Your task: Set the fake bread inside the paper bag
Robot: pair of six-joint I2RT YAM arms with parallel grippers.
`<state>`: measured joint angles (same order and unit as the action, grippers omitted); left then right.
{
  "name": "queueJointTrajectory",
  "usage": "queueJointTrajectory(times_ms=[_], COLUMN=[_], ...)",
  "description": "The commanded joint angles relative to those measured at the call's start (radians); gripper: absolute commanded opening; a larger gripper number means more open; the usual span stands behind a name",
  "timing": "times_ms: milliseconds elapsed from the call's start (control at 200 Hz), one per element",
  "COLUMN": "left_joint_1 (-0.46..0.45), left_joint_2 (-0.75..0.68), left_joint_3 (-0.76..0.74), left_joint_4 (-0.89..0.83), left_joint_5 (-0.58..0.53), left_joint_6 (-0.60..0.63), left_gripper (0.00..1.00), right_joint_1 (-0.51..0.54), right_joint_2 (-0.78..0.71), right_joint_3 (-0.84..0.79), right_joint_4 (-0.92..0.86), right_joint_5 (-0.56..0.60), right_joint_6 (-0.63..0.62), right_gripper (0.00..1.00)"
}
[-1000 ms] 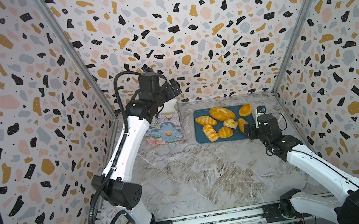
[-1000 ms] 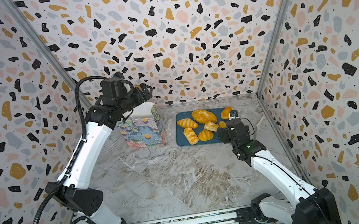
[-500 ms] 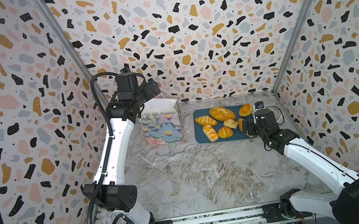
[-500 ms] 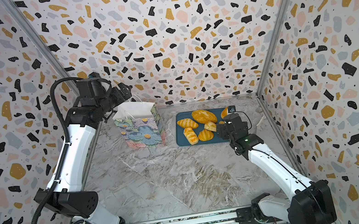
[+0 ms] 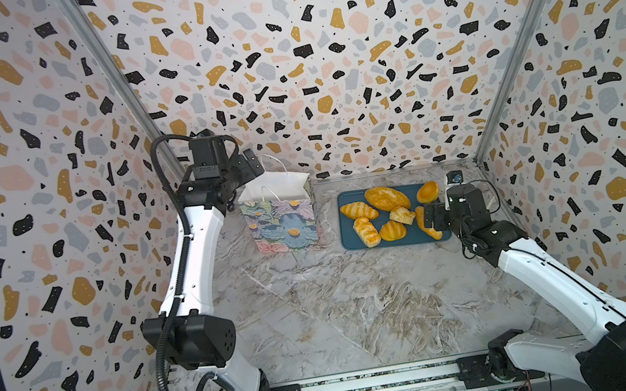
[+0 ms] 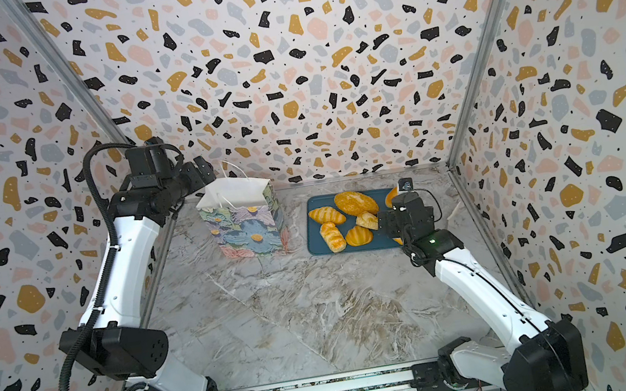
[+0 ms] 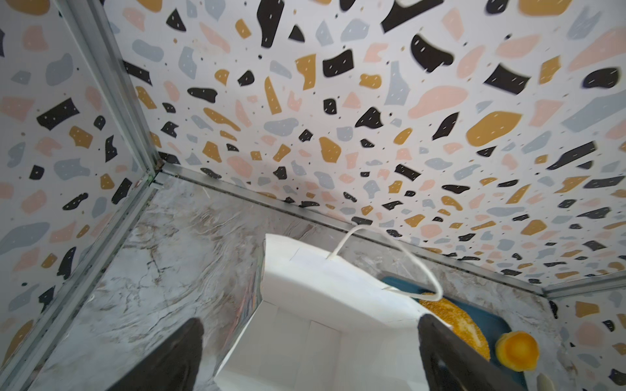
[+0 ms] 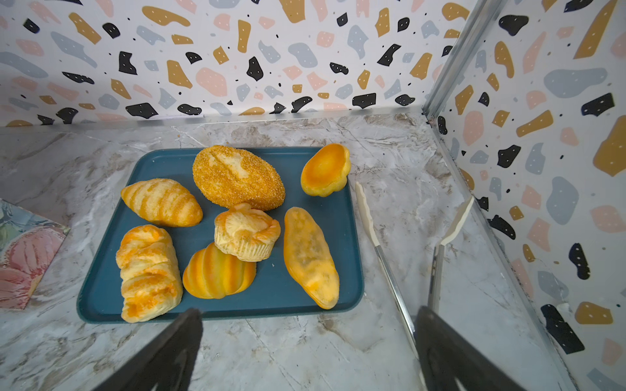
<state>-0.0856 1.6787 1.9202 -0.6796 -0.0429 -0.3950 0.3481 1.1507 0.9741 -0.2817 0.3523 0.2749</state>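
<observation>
The open right gripper [image 5: 430, 217] is hiding part of one long roll [image 5: 435, 234]. Seven fake bread [image 8: 237, 176] pieces are lying on one tray [image 8: 101, 298]. The open left gripper [image 5: 253, 164] is hanging by one paper bag [image 5: 284, 226].

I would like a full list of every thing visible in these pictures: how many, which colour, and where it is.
fake bread: seven, golden-orange, all on the tray
tray: one, dark teal, flat on the table near the back wall
paper bag: one, pastel flowers outside and white inside, upright to the left of the tray in both top views
tongs: one pair, white tips on metal arms, on the table beside the tray, on the side away from the bag
table: one, grey marble pattern
walls: three, white with black, ochre, pink and grey patches
left gripper: one, black, open and empty, at the bag's top
right gripper: one, black, open and empty, over the tray's end nearest the tongs
</observation>
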Motion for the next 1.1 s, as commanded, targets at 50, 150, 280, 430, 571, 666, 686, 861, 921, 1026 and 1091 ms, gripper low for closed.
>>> queueJointTrajectory(times_ms=[50, 150, 280, 430, 571, 666, 686, 861, 921, 1026, 1091], left_joint_1=[0.017, 0.026, 0.036, 0.051, 0.052, 0.052, 0.053, 0.053, 0.053, 0.053, 0.053], left_joint_2=[0.026, 0.032, 0.032, 0.045, 0.064, 0.081, 0.086, 0.124, 0.133, 0.133, 0.122], left_joint_3=[-0.029, -0.036, -0.047, -0.045, -0.047, -0.049, -0.049, -0.029, -0.021, -0.024, -0.037], left_joint_4=[0.041, 0.054, 0.066, 0.066, 0.067, 0.066, 0.066, 0.038, 0.022, 0.018, 0.028], left_joint_5=[-0.01, -0.021, -0.02, -0.011, 0.027, 0.035, 0.037, 0.047, 0.035, 0.015, 0.007], left_joint_6=[0.076, 0.105, 0.141, 0.172, 0.223, 0.253, 0.258, 0.275, 0.28, 0.286, 0.289], left_gripper=[0.99, 0.99, 0.99, 1.0, 0.94, 0.91, 0.91, 0.88, 0.85, 0.75, 0.7], right_joint_1=[-0.039, -0.061, -0.063, -0.071, -0.084, -0.085, -0.085, -0.085, -0.086, -0.085, -0.086], right_joint_2=[0.001, 0.029, 0.051, 0.074, 0.093, 0.108, 0.111, 0.112, 0.109, 0.112, 0.122], right_joint_3=[0.059, 0.074, 0.093, 0.12, 0.127, 0.137, 0.14, 0.152, 0.145, 0.134, 0.135], right_joint_4=[-0.024, -0.039, -0.039, -0.043, -0.042, -0.056, -0.06, -0.093, -0.093, -0.084, -0.076], right_joint_5=[-0.083, -0.118, -0.108, -0.099, -0.135, -0.155, -0.157, -0.155, -0.156, -0.159, -0.164], right_joint_6=[-0.02, -0.026, -0.049, -0.075, -0.053, -0.037, -0.034, -0.014, -0.008, 0.001, 0.001], right_gripper=[0.99, 0.99, 0.99, 0.99, 0.99, 0.99, 0.99, 0.99, 0.99, 0.99, 0.99])
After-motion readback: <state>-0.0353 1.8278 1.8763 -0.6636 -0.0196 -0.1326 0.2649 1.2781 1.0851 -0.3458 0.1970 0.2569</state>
